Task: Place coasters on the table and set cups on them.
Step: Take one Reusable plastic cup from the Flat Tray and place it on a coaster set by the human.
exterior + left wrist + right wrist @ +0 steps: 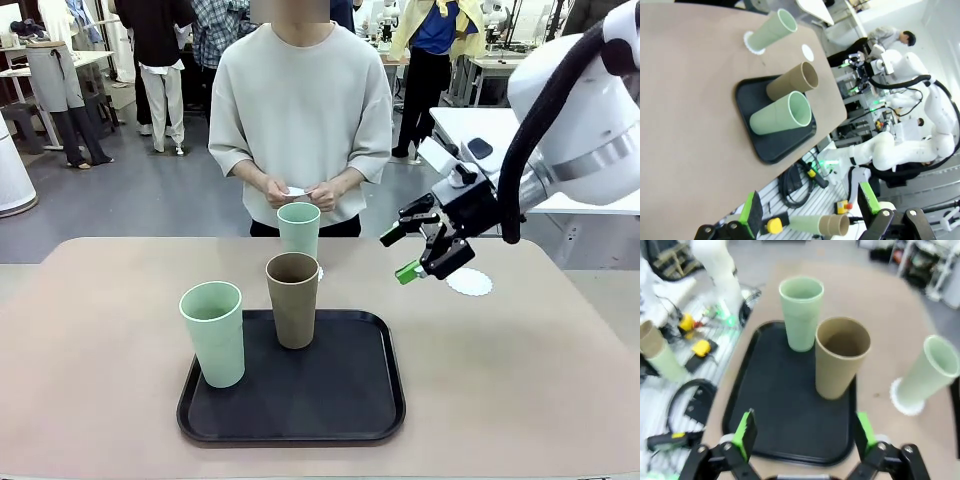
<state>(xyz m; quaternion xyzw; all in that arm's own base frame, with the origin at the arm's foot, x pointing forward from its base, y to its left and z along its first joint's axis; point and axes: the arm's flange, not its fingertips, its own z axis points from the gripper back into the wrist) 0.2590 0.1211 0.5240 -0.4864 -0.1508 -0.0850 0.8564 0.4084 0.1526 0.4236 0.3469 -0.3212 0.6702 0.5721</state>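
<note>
**A:** What can we not make out here?

**B:** The coaster (pixel 902 407) under the far pale green cup (pixel 298 228), just beyond the black tray (pixel 350 400). From the front, the brown cup (pixel 293 298) stands before it, so we get only a sliver of scalloped edge. The right wrist view gives us more of that disc, though blurred. The person's hands (pixel 325 192) also pinch something small and white, and we cannot tell what it is.

**A:** And the other cups?

**B:** The brown one and the near pale green cup (pixel 212 335) both stand upright on the tray. The green one is at its front left and the brown one near its far edge, and they are not touching.

**A:** Where do we place the pincers?

**B:** The right pincer (pixel 398 255) hangs above the surface (pixel 100 380), beyond the tray's far right corner, with its jaws spread wide and nothing between them. Just past it, farther right of the tray, a bare coaster (pixel 469 282) lies flat. The left pincer (pixel 810 207) is spread too and empty. It is well away from the tray, out past the surface's edge, with a coil of black cable (pixel 792 185) lower down beyond it.
</note>
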